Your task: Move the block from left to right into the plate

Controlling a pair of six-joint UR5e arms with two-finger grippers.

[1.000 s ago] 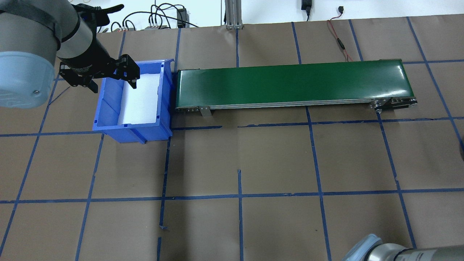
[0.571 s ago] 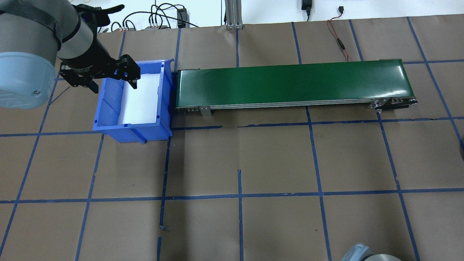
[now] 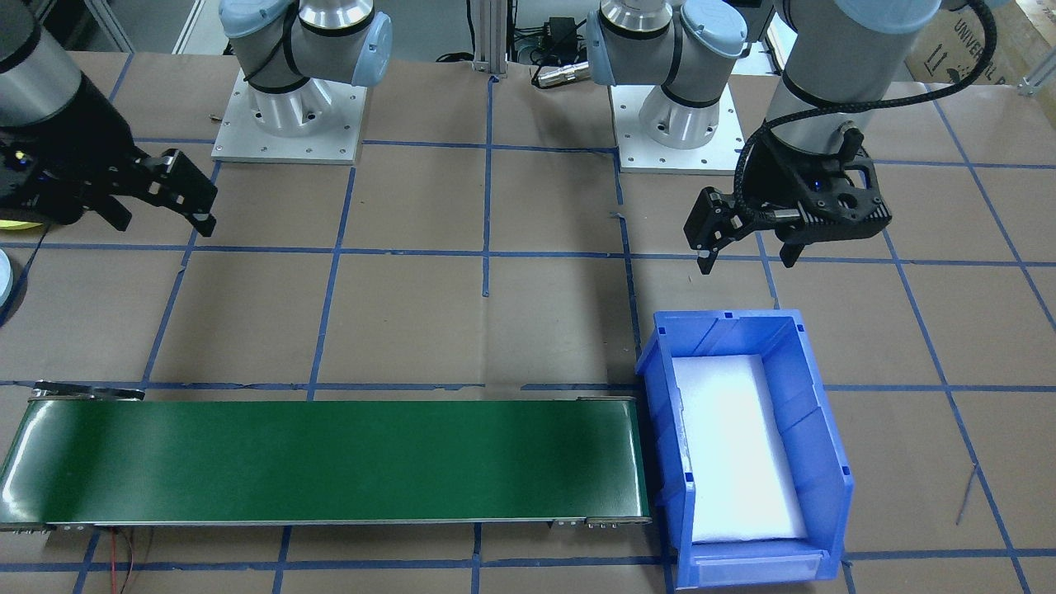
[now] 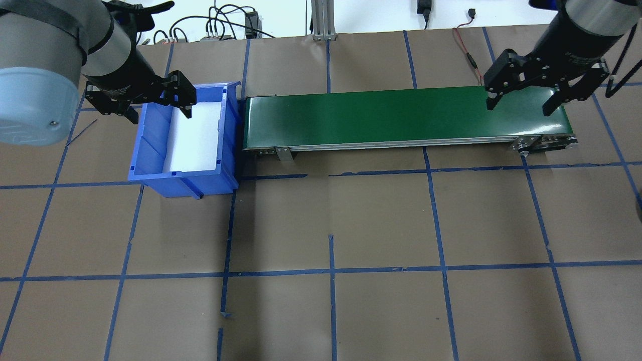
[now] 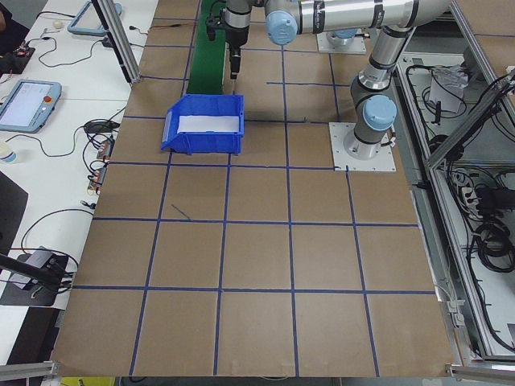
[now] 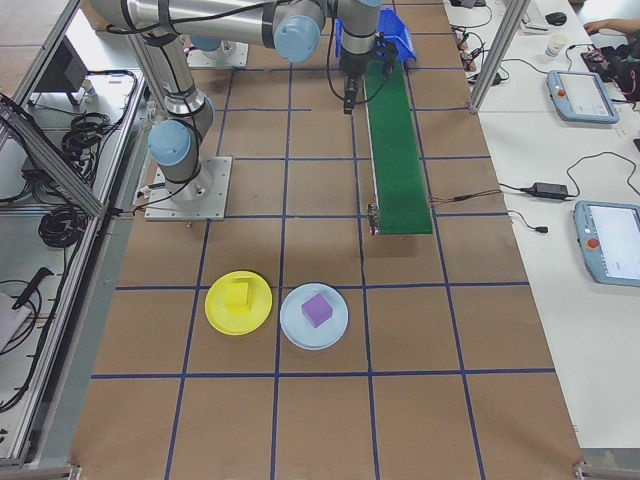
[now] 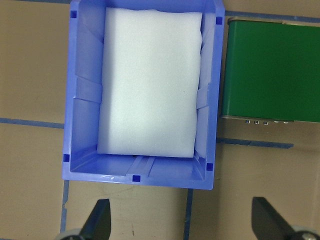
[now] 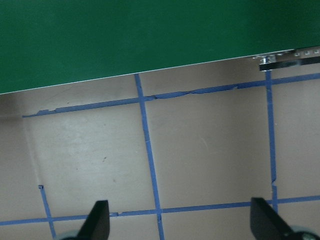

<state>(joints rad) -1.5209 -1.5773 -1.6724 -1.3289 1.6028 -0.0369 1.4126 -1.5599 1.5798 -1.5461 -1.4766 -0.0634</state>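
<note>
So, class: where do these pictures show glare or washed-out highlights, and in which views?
Exterior front-facing: the white foam in the blue bin is blown out, bluish-white. Overhead exterior: a bright streak of glare at the green conveyor belt's right end. Left wrist-mounted: the foam is evenly lit, with no glare.

Both arms reach forward from their bases with the wrists turned down toward the worktop. The left hand (image 4: 157, 103) hangs with its two fingers spread wide and nothing between them. The right hand (image 4: 520, 101) hangs likewise, fingers spread wide apart and empty, pointing down.
</note>
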